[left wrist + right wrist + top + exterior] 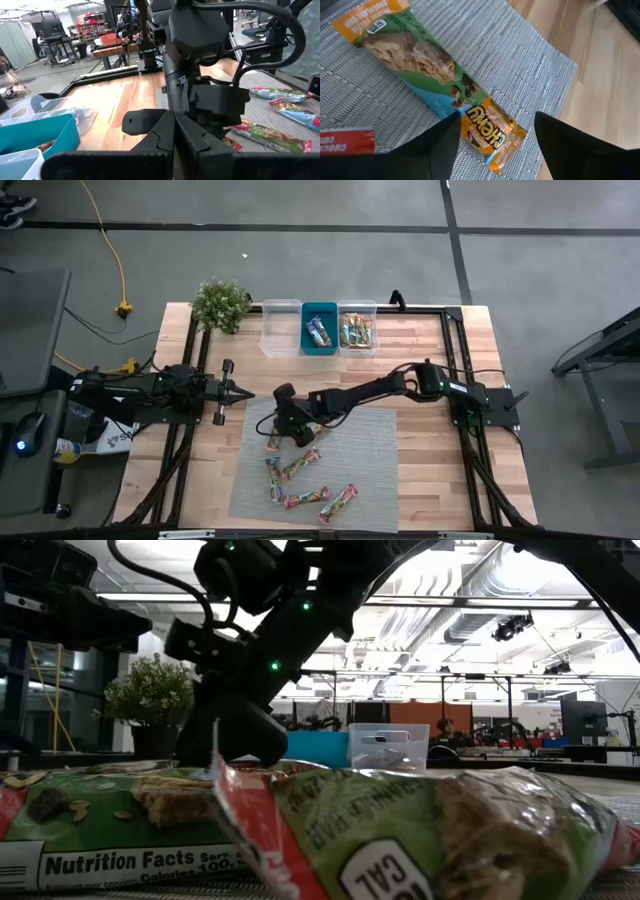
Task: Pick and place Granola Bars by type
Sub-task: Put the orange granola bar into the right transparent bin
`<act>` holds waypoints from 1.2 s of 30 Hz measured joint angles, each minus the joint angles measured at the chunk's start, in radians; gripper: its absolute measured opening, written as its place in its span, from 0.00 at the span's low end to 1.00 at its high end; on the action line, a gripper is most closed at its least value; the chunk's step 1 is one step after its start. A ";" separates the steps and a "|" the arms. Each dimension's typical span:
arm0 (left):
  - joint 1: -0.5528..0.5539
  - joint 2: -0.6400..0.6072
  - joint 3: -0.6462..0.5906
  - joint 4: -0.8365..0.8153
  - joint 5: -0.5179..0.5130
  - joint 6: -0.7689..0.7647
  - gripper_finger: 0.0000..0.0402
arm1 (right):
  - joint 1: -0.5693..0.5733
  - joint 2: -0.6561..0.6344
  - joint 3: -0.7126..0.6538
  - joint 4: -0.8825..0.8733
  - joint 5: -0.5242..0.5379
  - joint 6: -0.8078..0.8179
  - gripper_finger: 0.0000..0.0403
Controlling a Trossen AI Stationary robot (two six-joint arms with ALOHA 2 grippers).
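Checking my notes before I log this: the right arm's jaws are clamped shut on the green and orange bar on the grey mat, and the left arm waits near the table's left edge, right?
Not quite. In the right wrist view the right gripper has its jaws open, straddling the green and orange bar on the grey mat, not clamped on it. The left gripper does wait near the table's left edge.

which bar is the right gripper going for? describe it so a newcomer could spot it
On the grey mat, look at its upper-left area, where the open right gripper hovers. The bar lies between its fingers: green-and-orange wrapper, set apart from the bars clustered lower on the mat.
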 joint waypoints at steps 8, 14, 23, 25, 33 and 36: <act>0.000 0.000 0.000 0.000 0.000 0.000 0.00 | -0.016 0.000 0.000 -0.046 -0.081 0.061 0.58; 0.000 0.000 0.000 0.000 0.000 0.000 0.00 | -0.033 -0.003 0.002 -0.100 -0.145 0.127 0.55; 0.000 0.000 0.000 0.000 0.000 0.000 0.00 | -0.034 -0.003 0.002 -0.094 -0.160 0.080 0.53; 0.000 0.000 0.000 0.000 0.000 0.000 0.00 | -0.035 -0.003 0.002 -0.094 -0.161 0.077 0.53; 0.000 0.000 0.000 0.000 0.000 0.000 0.00 | -0.039 -0.003 0.001 -0.096 -0.178 0.073 0.47; 0.000 0.000 0.000 0.000 0.000 0.000 0.00 | -0.039 -0.003 0.001 -0.098 -0.180 0.073 0.43</act>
